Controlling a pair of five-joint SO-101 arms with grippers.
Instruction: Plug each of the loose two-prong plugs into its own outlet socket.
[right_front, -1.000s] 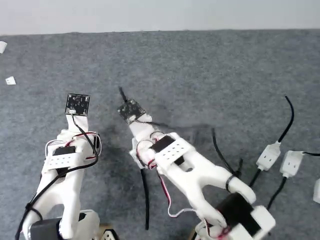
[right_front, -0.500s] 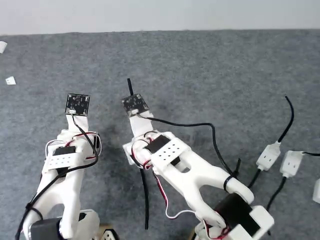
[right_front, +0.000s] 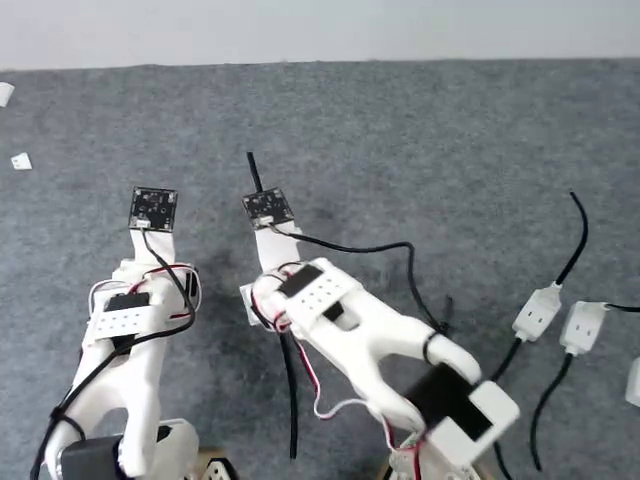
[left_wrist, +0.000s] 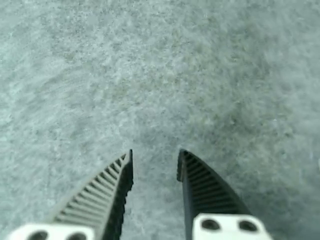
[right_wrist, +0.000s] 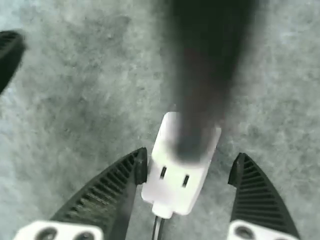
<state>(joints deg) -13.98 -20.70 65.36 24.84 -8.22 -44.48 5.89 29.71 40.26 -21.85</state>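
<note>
Outlet socket (right_wrist: 175, 186) lies on the bench (right_wrist: 75, 100) between the right claw's (right_wrist: 190, 156) wide-open fingers, not gripped. Left claw (left_wrist: 155, 162) is narrowly parted, empty. High view has two more sockets (right_front: 535, 312) out past the right arm.

The right arm (right_front: 370, 335) has turned its wrist a little and opened its gripper, staying about where it was.

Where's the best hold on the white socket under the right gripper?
Likely its two long side walls, coming straight down: the socket lies flat, slots up, between the fingers of the open right gripper, with its cord leaving one short end.
</note>
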